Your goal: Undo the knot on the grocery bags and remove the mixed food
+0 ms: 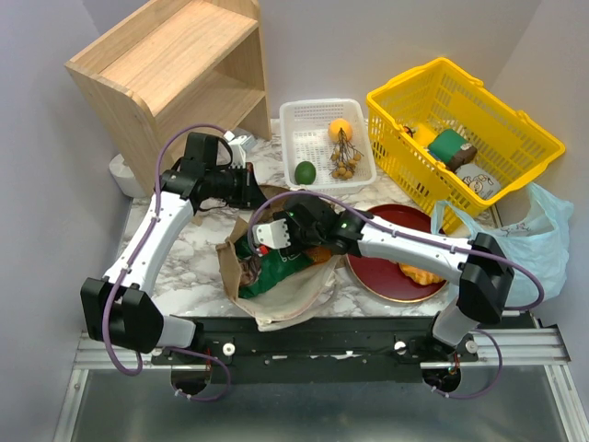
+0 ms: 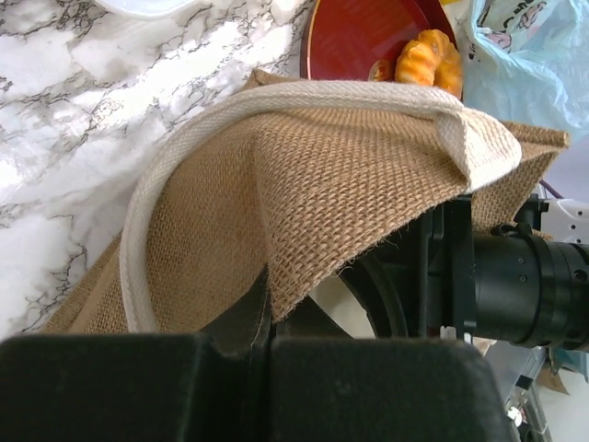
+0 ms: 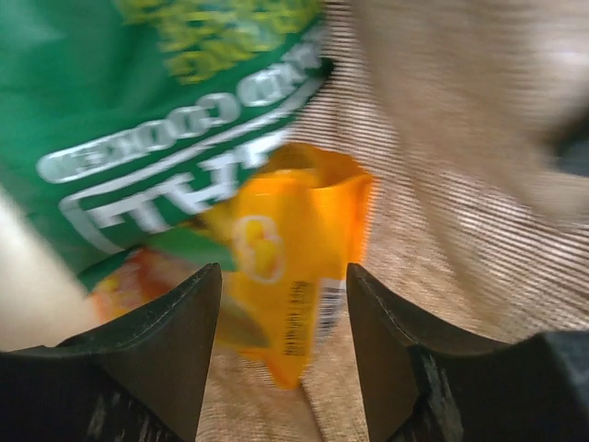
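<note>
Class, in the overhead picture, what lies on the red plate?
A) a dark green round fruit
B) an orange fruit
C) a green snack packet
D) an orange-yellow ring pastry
D: the orange-yellow ring pastry sits on the red plate, near its right edge.

Bright, even light, soft shadows; the right wrist view is motion-blurred beyond its fingers.

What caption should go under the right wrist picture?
Right fingers apart around an orange snack packet, beside a green packet in the brown bag.
</note>
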